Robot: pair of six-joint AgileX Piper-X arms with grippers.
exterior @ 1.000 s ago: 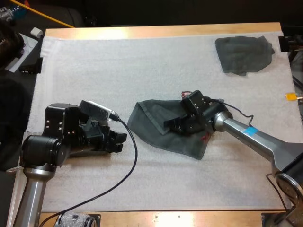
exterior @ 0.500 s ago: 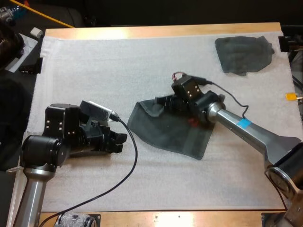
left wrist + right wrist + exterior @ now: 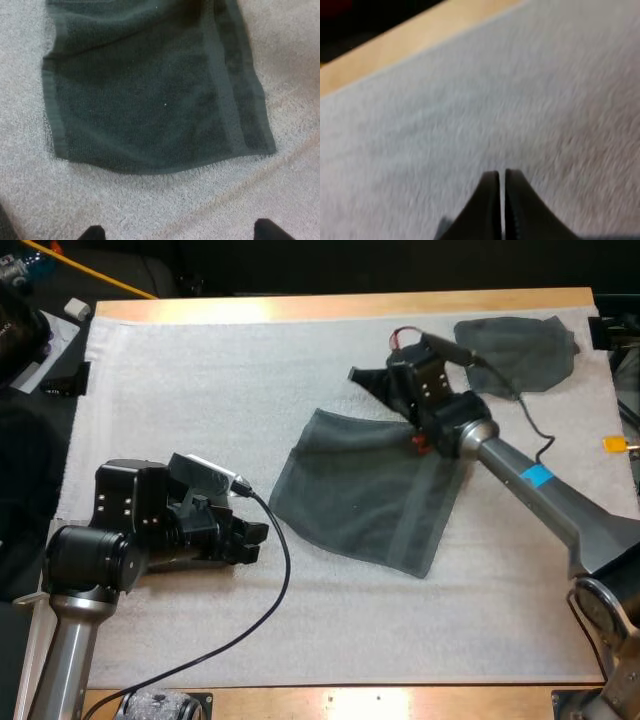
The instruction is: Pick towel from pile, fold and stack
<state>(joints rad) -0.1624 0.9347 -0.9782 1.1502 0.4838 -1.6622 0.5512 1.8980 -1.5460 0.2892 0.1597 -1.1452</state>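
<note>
Table (image 3: 300,308): I see wood along the far side, with the mat lying on it.
Mat (image 3: 200,390): white; both towels lie on it.
Spread towel (image 3: 360,495): dark grey-green, opened flat mid-mat, one corner toward my left arm; it lies just ahead of the left wrist camera (image 3: 150,90).
Right arm: reaches in from the right, stretched diagonally over the spread towel's far right corner.
Left arm: low at the mat's near left, pointing at the spread towel.
Crumpled towel (image 3: 515,355): at the mat's far right corner, apart from the spread one.
Left gripper (image 3: 250,538): released, fingers (image 3: 92,232) wide apart, short of the towel's edge.
Right gripper (image 3: 362,378): clenched, fingers (image 3: 487,200) almost tip to tip over bare mat just past the spread towel's far edge.
Blue patch (image 3: 537,477): on my right arm; too small to read.
</note>
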